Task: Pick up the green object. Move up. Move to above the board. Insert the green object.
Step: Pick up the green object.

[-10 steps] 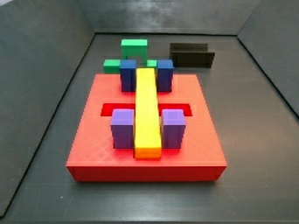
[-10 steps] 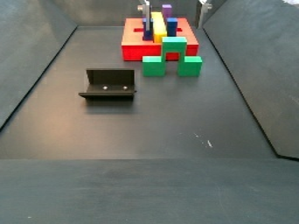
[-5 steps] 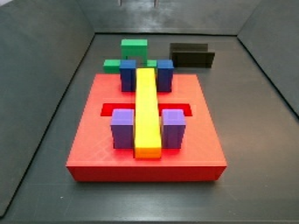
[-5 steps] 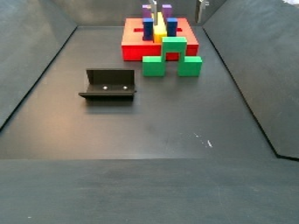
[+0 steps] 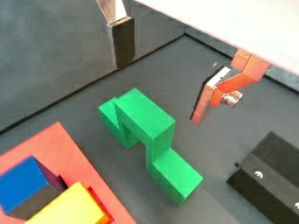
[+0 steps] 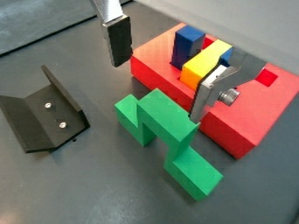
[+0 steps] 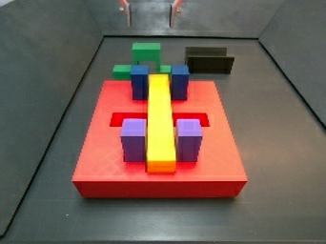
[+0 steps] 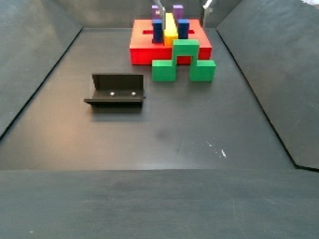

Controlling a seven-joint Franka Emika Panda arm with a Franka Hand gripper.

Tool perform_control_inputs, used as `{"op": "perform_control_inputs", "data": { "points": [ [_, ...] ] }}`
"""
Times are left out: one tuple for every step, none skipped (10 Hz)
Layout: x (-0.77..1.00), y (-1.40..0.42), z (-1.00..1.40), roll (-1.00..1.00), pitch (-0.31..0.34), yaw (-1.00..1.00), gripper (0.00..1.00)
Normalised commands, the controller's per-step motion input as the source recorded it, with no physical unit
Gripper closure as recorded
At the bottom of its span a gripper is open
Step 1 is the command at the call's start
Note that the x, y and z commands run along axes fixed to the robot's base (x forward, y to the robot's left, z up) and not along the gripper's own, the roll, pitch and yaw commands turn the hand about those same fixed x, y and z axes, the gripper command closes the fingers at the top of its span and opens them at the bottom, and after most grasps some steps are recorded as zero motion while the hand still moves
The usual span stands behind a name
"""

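The green object is a bright green stepped block lying on the dark floor right beside the end of the red board. It shows in both wrist views and in both side views. My gripper hangs above it, open and empty, with one of its fingers to each side and clear of the block. In a side view only the tips of the gripper show at the top edge. The board carries a long yellow bar with blue and purple blocks.
The black fixture stands on the floor near the green object and also shows in a wrist view and a side view. Grey walls close in the dark floor on all sides.
The gripper's fingertips have come down into view at the top of a side view. The green object, the board and the fixture have not moved.
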Motion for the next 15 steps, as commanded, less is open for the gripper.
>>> {"op": "perform_control_inputs", "data": {
  "points": [
    [-0.02, 0.00, -0.21, 0.07, 0.000, -0.01, 0.00],
    [-0.04, -0.08, -0.15, 0.04, 0.000, 0.00, 0.00],
    [0.00, -0.21, -0.19, 0.02, -0.019, 0.00, 0.00],
    [0.01, -0.22, -0.29, 0.02, -0.053, -0.06, 0.00],
    [0.05, -0.16, -0.30, 0.01, -0.060, -0.11, 0.00],
    [0.00, -0.07, -0.27, 0.04, -0.036, -0.11, 0.00],
    [0.00, 0.04, -0.21, 0.00, 0.000, -0.15, 0.00],
    [-0.02, 0.12, -0.19, 0.00, 0.000, -0.14, 0.00],
    [-0.09, 0.17, -0.15, 0.00, 0.000, -0.14, 0.00],
    [-0.05, 0.11, -0.13, 0.00, -0.003, -0.11, 0.00],
    [0.00, 0.08, -0.14, 0.00, -0.010, -0.07, 0.00],
    [0.00, 0.00, -0.11, 0.00, -0.013, -0.02, 0.00],
    [0.00, -0.07, -0.10, 0.00, -0.011, 0.00, 0.00],
    [0.00, -0.05, -0.12, 0.00, -0.003, 0.00, 0.00],
    [0.00, 0.00, -0.15, 0.01, 0.000, 0.00, 0.00]
  ]
}}
